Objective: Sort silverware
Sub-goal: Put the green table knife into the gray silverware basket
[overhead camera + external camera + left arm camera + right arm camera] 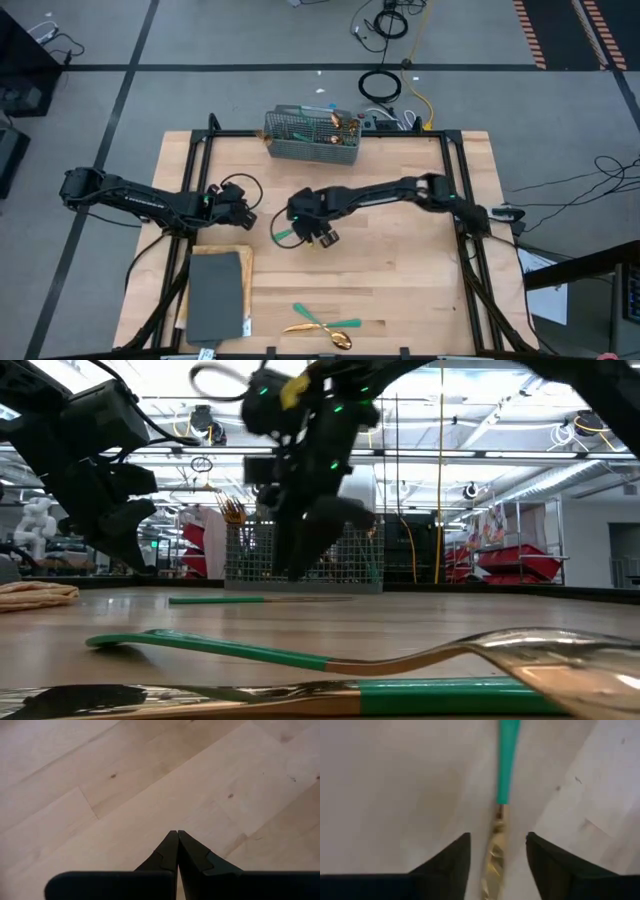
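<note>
From above, my right gripper [318, 233] hovered open over one teal-handled piece [291, 236]; two pieces [325, 326] lay crossed nearer me, most remained in the basket [312, 140]. Its wrist view showed the utensil between the fingers [451, 857], ungrasped. The left gripper [177, 840] waited closed, empty.

High cam looks straight down on my whole table [400, 260]; low cam sits at tabletop level, facing the room. Both wrist cams stare close at the wood. All share the tabletop.
</note>
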